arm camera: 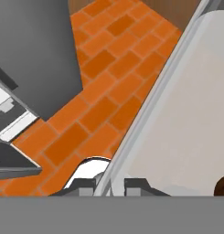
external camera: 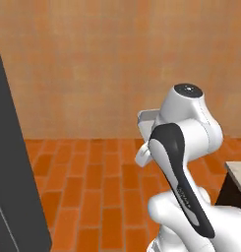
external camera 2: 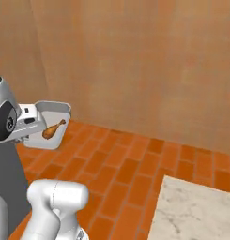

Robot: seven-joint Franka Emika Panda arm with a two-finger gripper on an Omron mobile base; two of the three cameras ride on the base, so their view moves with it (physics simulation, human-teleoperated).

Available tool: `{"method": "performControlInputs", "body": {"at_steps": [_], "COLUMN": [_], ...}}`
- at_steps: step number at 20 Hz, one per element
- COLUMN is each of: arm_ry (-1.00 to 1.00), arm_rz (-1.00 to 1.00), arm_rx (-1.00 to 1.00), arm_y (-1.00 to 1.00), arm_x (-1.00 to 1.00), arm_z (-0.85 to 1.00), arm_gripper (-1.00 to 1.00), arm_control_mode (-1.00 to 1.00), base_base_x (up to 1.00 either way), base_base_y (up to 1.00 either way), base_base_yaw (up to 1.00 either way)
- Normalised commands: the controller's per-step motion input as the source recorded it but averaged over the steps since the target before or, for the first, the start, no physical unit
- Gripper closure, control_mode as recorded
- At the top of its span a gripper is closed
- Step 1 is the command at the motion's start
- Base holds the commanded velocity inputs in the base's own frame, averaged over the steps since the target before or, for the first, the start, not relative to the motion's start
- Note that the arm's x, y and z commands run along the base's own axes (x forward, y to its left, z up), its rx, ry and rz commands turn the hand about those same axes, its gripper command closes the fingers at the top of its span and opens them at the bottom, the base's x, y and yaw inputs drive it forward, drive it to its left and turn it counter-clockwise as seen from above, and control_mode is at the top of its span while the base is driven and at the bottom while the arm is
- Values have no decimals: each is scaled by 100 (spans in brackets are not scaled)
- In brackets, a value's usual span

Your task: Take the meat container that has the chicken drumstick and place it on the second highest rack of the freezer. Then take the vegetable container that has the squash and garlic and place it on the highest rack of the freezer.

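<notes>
above the brick floor (external camera 2: 135,164), one claw (arm camera: 109,185) grips one meat container (external camera 2: 53,124) holding one chicken drumstick (external camera 2: 52,130).

Grey meat container (external camera 2: 54,123), orange-brown chicken drumstick (external camera 2: 52,130)

An orange brick floor (external camera 2: 135,164) spreads below a tan wall in both base views. A marble-topped counter (external camera 2: 196,211) stands on it at the lower right of the right base view, its corner (external camera: 237,172) at the right edge of the left base view. A dark grey panel (external camera: 14,167) rises from the floor at left.
</notes>
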Motion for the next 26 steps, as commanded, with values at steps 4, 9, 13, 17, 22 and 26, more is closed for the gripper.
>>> {"method": "performControlInputs", "body": {"at_steps": [4,9,13,17,22,26], "arm_ry": [0,0,0,0,0,0], "arm_rz": [0,0,0,0,0,0], "arm_rx": [0,0,0,0,0,0], "arm_y": [0,0,0,0,0,0], "arm_x": [0,0,0,0,0,0], "arm_z": [0,0,0,0,0,0], "arm_gripper": [100,100,100,100,100,100], "arm_control_mode": [100,100,100,100,100,100], "base_base_x": [27,0,14,12,43,59], "base_base_y": [5,11,0,0,-24,-24], "base_base_yaw": [61,55,43,45,53,54]}}
